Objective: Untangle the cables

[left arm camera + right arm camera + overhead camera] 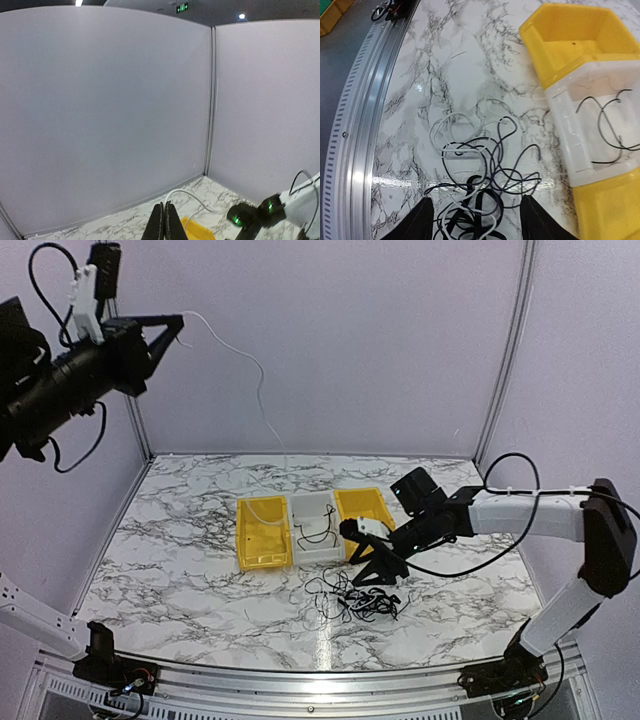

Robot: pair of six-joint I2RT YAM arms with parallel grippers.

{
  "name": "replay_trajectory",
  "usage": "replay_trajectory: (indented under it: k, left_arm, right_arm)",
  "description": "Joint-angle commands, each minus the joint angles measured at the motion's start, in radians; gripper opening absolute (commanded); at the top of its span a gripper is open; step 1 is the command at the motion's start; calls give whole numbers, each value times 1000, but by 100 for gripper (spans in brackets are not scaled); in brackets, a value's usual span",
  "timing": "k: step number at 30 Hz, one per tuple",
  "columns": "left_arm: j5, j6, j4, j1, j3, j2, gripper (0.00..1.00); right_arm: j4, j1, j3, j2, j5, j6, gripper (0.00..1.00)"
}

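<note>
1. Left gripper [164,214], clenched on the pale cable [250,360], is high above the white bin [565,130]; pinch hidden.
2. Right gripper [476,201], spread, hangs over the tangle [485,170] beside that bin, fingers cropped.
3. A black cable [605,125] lies inside it.

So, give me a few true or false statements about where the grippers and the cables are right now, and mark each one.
1. The left gripper is up high, shut on a pale cable that hangs from it. True.
2. The right gripper is shut on a black cable. False: it is open, with its fingers on either side of the tangle of cables.
3. The white bin holds a black cable. True.
4. The tangle of cables lies inside a yellow bin. False: it lies on the marble table.
</note>
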State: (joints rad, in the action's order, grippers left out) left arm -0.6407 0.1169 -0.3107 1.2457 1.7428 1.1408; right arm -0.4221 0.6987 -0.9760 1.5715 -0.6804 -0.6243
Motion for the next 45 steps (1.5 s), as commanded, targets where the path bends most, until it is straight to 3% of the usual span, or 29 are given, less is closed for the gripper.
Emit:
replay_trajectory:
  k: [1, 5, 12, 29, 45]
  left_arm:
    - [-73, -5, 115, 1, -155, -56, 0]
    - [-93, -28, 126, -16, -239, -62, 0]
    - [31, -107, 150, -119, -346, -52, 0]
    - [163, -190, 355, -386, -675, -18, 0]
    - [337, -247, 395, -486, -715, 134, 0]
  right_arm:
    - [-44, -75, -25, -203, 49, -21, 63]
    - [-10, -152, 36, -387, 106, -8, 69]
    - [212, -369, 268, -584, 63, 94, 78]
    - [250, -447, 306, -580, 176, 48, 77]
    - [249, -447, 319, -564, 207, 8, 76]
